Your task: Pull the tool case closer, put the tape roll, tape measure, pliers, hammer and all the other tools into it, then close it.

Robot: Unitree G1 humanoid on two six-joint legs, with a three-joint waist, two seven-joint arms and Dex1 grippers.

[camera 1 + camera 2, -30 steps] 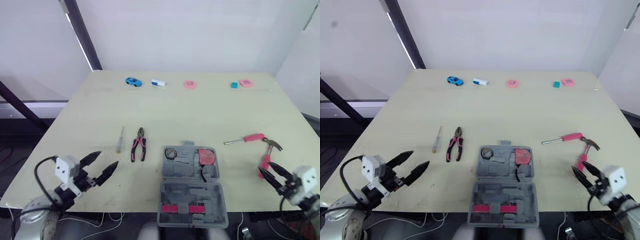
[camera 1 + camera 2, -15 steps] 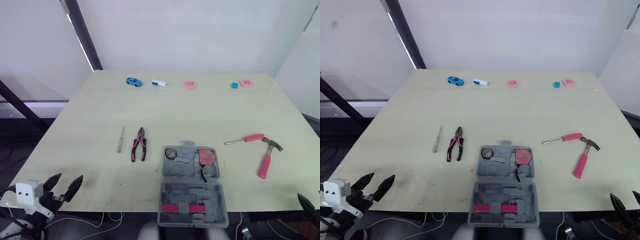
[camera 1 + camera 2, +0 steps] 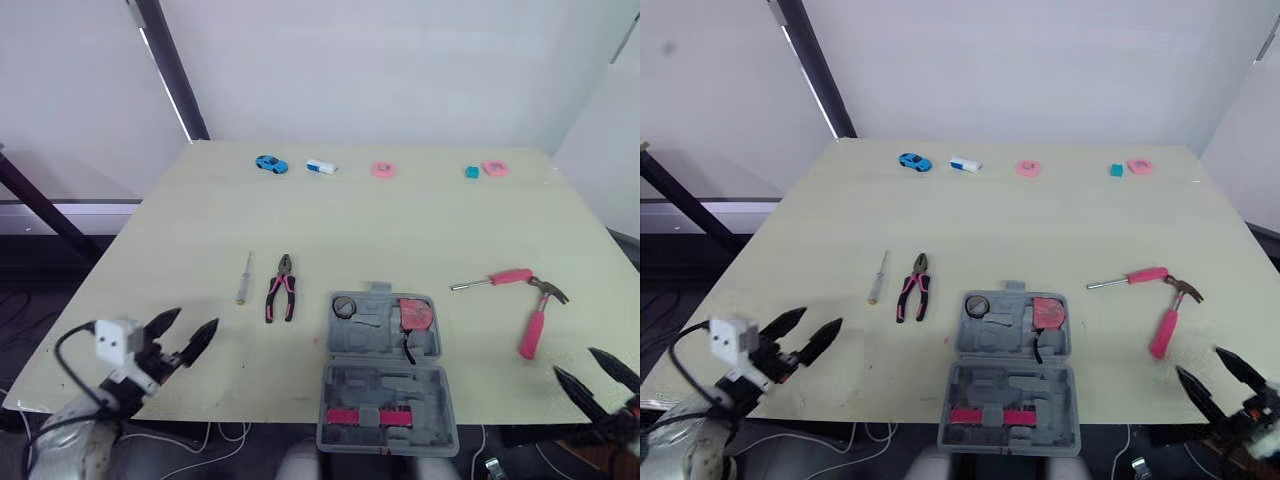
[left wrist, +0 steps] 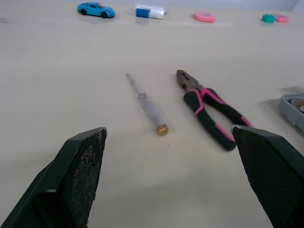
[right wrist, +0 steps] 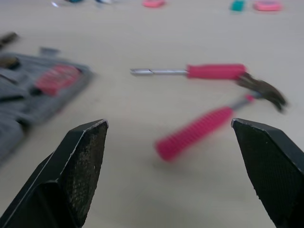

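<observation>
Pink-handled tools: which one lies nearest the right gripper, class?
The hammer, with its claw head, just ahead of the right gripper; the pink screwdriver lies beyond it, the pliers far off past the tool case.

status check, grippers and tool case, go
Left gripper open, empty; right gripper open, empty. Tool case open, lid flat. Pliers, hammer, pink screwdriver, clear screwdriver outside it. Nothing blocking.

Pale table (image 3: 400,230), white walls (image 3: 400,70), dark post (image 3: 172,68).
</observation>
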